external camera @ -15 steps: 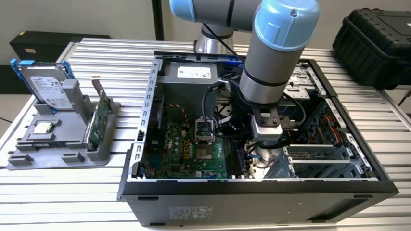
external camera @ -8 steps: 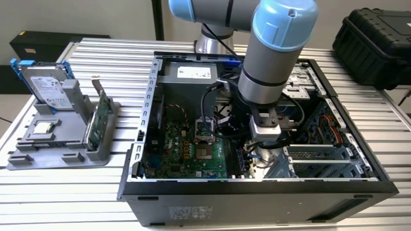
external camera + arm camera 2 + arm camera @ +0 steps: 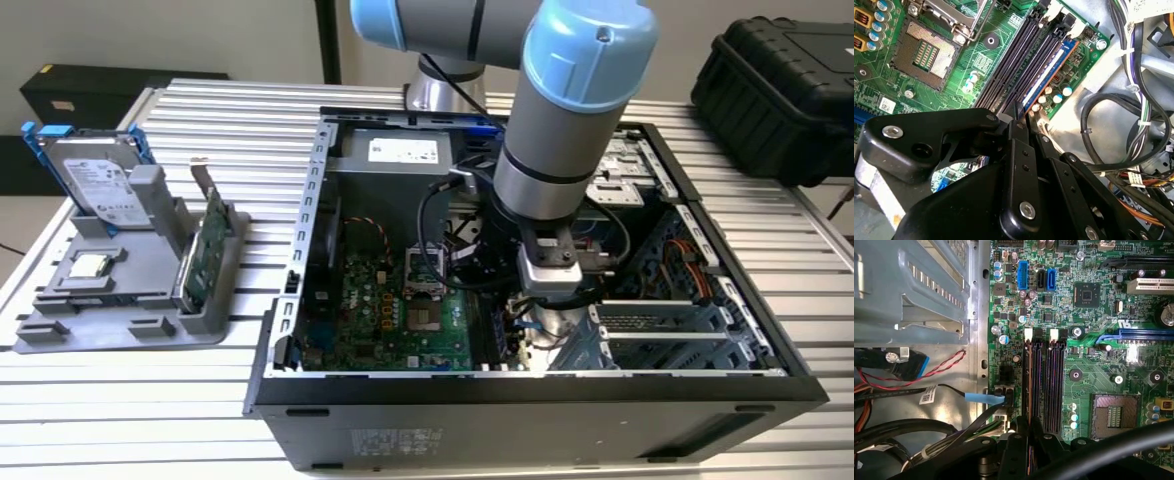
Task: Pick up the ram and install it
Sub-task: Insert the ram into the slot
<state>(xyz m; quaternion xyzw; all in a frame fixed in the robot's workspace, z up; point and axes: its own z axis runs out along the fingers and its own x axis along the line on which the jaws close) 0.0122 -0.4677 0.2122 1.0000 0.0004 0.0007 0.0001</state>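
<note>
Gripper [image 3: 1023, 116] fingers clasp ram [image 3: 1051, 70]; seated in outermost slot.

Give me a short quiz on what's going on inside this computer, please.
1. True or false: the ram lies on the grey holder outside the case.
2. The gripper is above: A the processor socket; B the memory slots; C a fan.
3. Which board stands in the grey holder beside the silver drive?
Key: 1 false, it is at the memory slots; 2 B; 3 the green circuit card.
</note>
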